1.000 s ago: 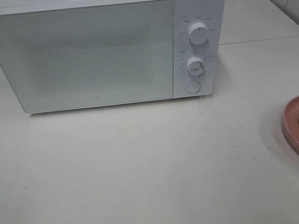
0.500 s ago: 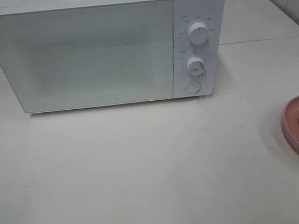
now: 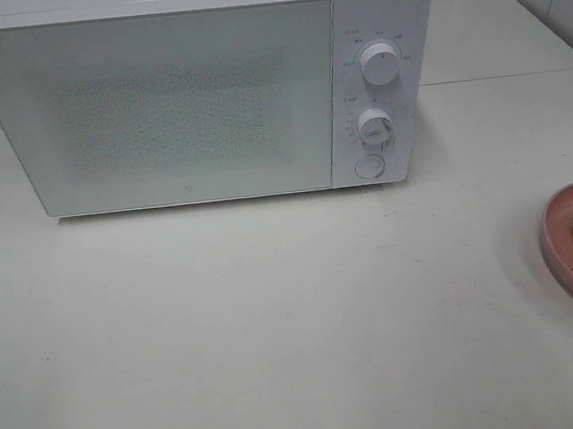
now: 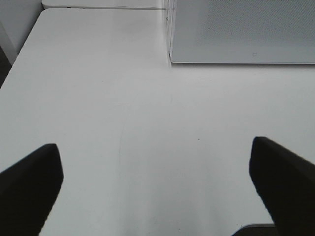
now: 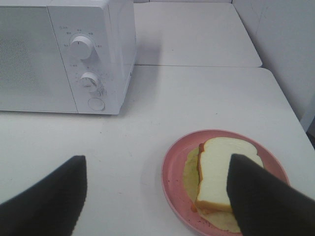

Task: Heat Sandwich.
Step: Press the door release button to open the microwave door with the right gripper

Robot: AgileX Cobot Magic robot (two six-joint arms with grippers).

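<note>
Overhead and wrist views of a white, smooth table [image 3: 275, 316]. At the back stands the microwave [image 3: 176, 104], a boxy white appliance with rounded corners. Its door is shut, and the door panel has a fine speckled mesh. The control strip on its right side carries an upper knob [image 3: 381, 66], a lower knob [image 3: 374, 126] and a round button [image 3: 368, 166] below them.

The sandwich [image 5: 219, 172] lies on a round pink plate [image 5: 172, 177] with a raised rim, well apart from the microwave and at the right edge of the overhead view. It has a pale bread slice with a domed end on top and a yellow-green layer spreading out beneath.

The right gripper [image 5: 157, 158] is spread wide and holds nothing (one dark, matte finger hides a corner of the sandwich in the wrist view). The left gripper [image 4: 155, 145], equally wide and holding nothing, is over bare table in front of the microwave's left corner.
</note>
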